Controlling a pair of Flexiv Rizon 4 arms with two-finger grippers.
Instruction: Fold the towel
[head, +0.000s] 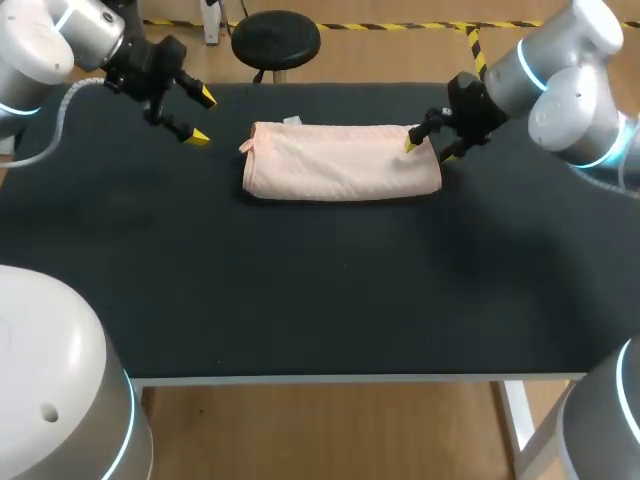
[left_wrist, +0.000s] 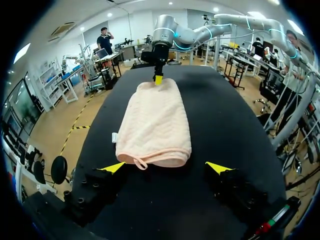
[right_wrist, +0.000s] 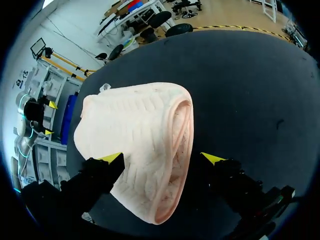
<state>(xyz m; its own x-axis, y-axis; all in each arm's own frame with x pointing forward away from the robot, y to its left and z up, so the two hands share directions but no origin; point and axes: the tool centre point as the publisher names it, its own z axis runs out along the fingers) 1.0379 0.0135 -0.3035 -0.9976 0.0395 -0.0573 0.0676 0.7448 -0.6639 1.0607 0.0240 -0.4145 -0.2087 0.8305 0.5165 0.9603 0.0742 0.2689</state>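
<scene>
One camera looks down from above and behind on the whole table (head: 300, 300). All three share the towel (head: 340, 165): the left wrist camera views it from one end, the right closely from the other.

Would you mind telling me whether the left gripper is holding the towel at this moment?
No, the left gripper is open with its two fingers spread wide, and the towel lies ahead of them, not clamped between them.

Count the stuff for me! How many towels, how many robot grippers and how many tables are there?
Pink towel: 1
Grippers: 2, the left gripper and the right gripper
Black table: 1
Total: 4
</scene>
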